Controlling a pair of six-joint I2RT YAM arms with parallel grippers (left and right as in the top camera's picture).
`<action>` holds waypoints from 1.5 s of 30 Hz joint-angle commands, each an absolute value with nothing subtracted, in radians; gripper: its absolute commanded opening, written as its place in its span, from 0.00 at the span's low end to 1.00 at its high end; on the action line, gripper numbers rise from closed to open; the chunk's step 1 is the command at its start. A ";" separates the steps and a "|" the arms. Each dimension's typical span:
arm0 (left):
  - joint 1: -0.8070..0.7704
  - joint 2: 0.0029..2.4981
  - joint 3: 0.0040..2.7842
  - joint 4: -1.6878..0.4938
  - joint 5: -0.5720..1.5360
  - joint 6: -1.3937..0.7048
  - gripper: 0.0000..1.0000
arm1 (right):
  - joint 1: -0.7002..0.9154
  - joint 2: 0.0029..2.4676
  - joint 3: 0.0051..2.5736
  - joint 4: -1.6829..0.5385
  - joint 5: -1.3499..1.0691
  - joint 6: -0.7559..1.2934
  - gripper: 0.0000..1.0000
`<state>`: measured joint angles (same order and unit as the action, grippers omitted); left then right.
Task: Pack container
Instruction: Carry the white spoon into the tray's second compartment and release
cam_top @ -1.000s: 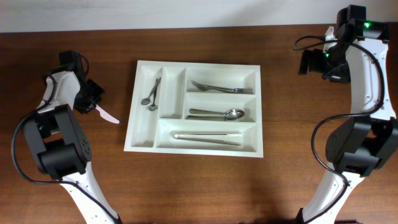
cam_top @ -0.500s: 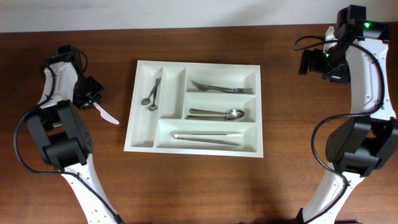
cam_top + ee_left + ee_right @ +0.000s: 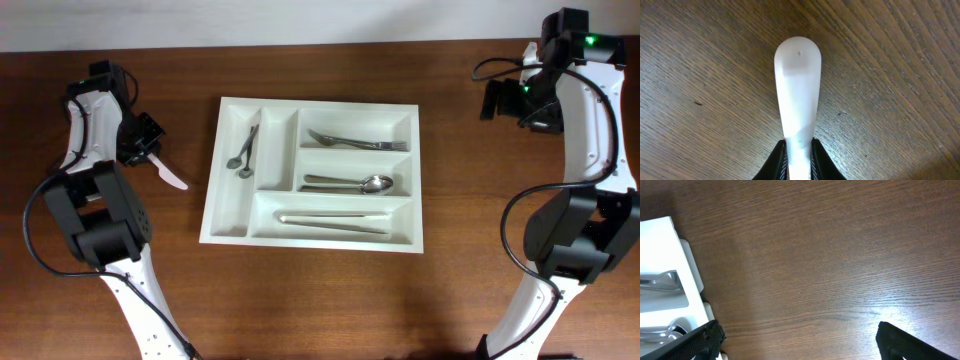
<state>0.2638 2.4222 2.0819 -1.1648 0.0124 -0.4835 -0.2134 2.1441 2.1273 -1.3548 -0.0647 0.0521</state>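
Observation:
The container (image 3: 320,102) is a white five-compartment tray at the table's middle; its right end (image 3: 657,240) shows in the right wrist view. It holds two small spoons (image 3: 243,152), two forks (image 3: 355,140), two larger spoons and two long metal pieces (image 3: 330,220). My left gripper (image 3: 148,155) is left of the tray, shut on a white plastic utensil (image 3: 172,179). In the left wrist view the utensil's rounded end (image 3: 797,85) sticks out from the gripper (image 3: 799,146) over bare wood. My right gripper (image 3: 492,100) hangs open and holds nothing, beyond the tray's far right corner.
Dark brown wood table (image 3: 480,250) all round the tray. The right gripper (image 3: 800,345) spans bare wood, its left finger (image 3: 695,342) near the tray's edge. Both arm bases (image 3: 95,250) stand at the near corners.
My left gripper has shifted slightly toward the table's far side, carrying the white utensil with it. The right arm has stayed still.

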 commanded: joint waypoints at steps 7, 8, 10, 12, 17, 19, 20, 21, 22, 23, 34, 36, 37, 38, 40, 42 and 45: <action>0.198 2.429 2.339 -1.230 0.031 -0.364 0.02 | -0.210 2.129 2.138 -1.354 -0.063 0.057 0.99; 0.184 2.429 2.378 -1.246 0.031 -0.355 0.02 | -0.210 2.129 2.138 -1.354 -0.063 0.057 0.99; 0.152 2.429 2.442 -1.276 0.031 -0.342 0.02 | -0.210 2.129 2.138 -1.354 -0.063 0.057 0.99; 0.107 2.429 2.489 -1.305 0.031 -0.342 0.02 | -0.210 2.129 2.138 -1.354 -0.063 0.057 0.99; 0.005 2.429 2.507 -1.329 0.031 -0.342 0.02 | -0.210 2.129 2.138 -1.354 -0.063 0.057 0.99; -0.048 2.429 2.507 -1.336 0.030 -0.337 0.02 | -0.210 2.129 2.138 -1.354 -0.063 0.057 0.99; -0.075 2.429 2.507 -1.335 0.031 -0.318 0.02 | -0.210 2.129 2.138 -1.354 -0.063 0.057 0.99; -0.097 2.429 2.507 -1.331 0.030 -0.295 0.02 | -0.210 2.129 2.138 -1.354 -0.063 0.057 0.99; -0.126 2.429 2.507 -1.324 0.030 -0.257 0.02 | -0.210 2.129 2.138 -1.354 -0.063 0.057 0.99; -0.145 2.429 2.507 -1.317 0.030 -0.231 0.02 | -0.210 2.129 2.138 -1.354 -0.063 0.057 0.99; -0.275 2.452 2.501 -1.303 -0.012 -0.002 0.02 | -0.210 2.129 2.138 -1.354 -0.063 0.057 0.99; -0.275 2.472 2.501 -1.318 -0.015 -0.002 0.02 | -0.210 2.129 2.138 -1.354 -0.063 0.057 0.99; -0.275 2.480 2.501 -1.326 -0.015 -0.004 0.02 | -0.210 2.129 2.138 -1.354 -0.063 0.057 0.99; -0.275 2.490 2.501 -1.336 -0.015 -0.007 0.02 | -0.210 2.129 2.138 -1.354 -0.063 0.057 0.99; -0.275 2.505 2.501 -1.357 -0.015 -0.035 0.02 | -0.210 2.129 2.138 -1.354 -0.063 0.057 0.99; -0.275 2.508 2.501 -1.370 -0.015 -0.047 0.02 | -0.210 2.129 2.138 -1.354 -0.063 0.057 0.99; -0.276 2.508 2.501 -1.378 -0.015 -0.066 0.02 | -0.210 2.129 2.138 -1.354 -0.063 0.057 0.99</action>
